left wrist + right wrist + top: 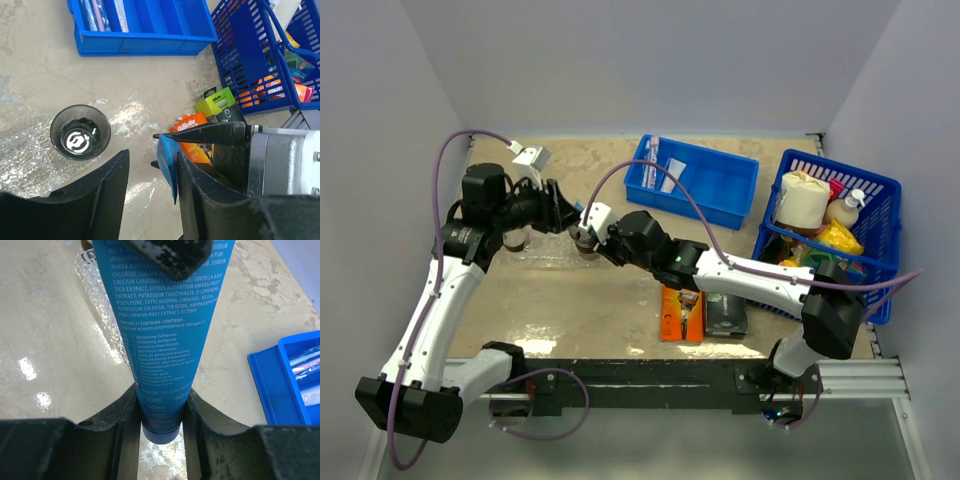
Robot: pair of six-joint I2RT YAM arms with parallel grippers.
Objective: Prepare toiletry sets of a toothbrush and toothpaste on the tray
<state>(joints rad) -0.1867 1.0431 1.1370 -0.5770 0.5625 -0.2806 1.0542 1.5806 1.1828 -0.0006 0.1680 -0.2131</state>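
Toothpaste tube (165, 340), blue, is clamped near its cap in my right claw (162, 392); my left claw (151, 162) straddles its flat end, jaws apart, near the tinted cup (80, 132).

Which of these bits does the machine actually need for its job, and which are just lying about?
Needed:
- toothpaste
- toothbrushes, in the bin
- cup
- tray

Lying about:
- razor packs
- basket of assorted goods
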